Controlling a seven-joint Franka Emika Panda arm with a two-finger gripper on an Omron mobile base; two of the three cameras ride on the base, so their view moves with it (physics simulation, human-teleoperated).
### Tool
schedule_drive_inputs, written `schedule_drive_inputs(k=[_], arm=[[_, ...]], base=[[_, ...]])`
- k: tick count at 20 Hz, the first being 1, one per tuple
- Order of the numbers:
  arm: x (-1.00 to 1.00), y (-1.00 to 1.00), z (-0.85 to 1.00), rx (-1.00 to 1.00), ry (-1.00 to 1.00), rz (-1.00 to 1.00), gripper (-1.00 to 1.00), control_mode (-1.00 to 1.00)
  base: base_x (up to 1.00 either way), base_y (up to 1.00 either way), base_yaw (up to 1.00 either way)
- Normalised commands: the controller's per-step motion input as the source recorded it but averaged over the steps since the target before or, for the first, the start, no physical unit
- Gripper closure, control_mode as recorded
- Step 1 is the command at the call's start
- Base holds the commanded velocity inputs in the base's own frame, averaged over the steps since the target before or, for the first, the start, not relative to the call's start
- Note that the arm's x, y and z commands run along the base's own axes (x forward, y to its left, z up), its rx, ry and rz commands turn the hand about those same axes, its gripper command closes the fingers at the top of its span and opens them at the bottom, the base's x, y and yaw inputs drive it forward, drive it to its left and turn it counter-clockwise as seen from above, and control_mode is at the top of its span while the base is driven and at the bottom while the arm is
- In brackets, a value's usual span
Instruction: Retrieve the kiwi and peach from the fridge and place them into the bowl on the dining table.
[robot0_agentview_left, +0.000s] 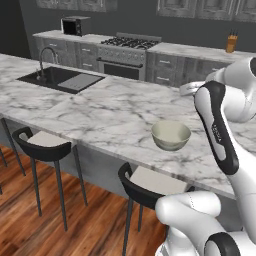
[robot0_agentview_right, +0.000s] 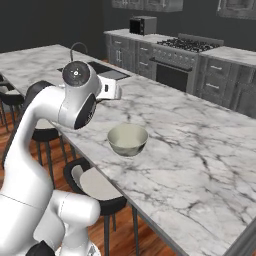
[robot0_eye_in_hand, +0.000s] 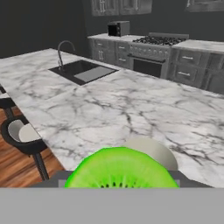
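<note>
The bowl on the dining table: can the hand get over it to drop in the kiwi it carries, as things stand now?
Probably yes. The bowl stands alone on the dining table, with nothing beside it. In the hand view, the kiwi in the hand sits close above and in front of the bowl's rim, with bare marble all around.

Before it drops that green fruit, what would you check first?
1. Kiwi held in the jaws: ok, it sits right at the hand camera.
2. Bowl upright on the table: ok.
3. Bowl empty: ok, nothing shows inside.
4. Kiwi over the bowl: cannot tell; in the hand view the bowl's rim peeks out just behind the fruit.
5. Peach already delivered: not ok, no peach in the bowl.
</note>
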Motion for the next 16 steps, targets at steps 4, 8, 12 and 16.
schedule_drive_inputs(k=[4,8,12,16], arm=[[0.87,0.0,-0.52,0.0,0.16,0.0,1.0,-1.0],[0.91,-0.14,-0.57,0.01,0.22,0.0,1.0,-1.0],[0.69,-0.18,-0.59,0.0,0.23,0.0,1.0,-1.0],[0.43,-0.14,-0.58,0.0,0.26,0.0,1.0,-1.0]], base=[[0.0,0.0,0.0],[0.0,0.0,0.0],[0.0,0.0,0.0],[0.0,0.0,0.0]])
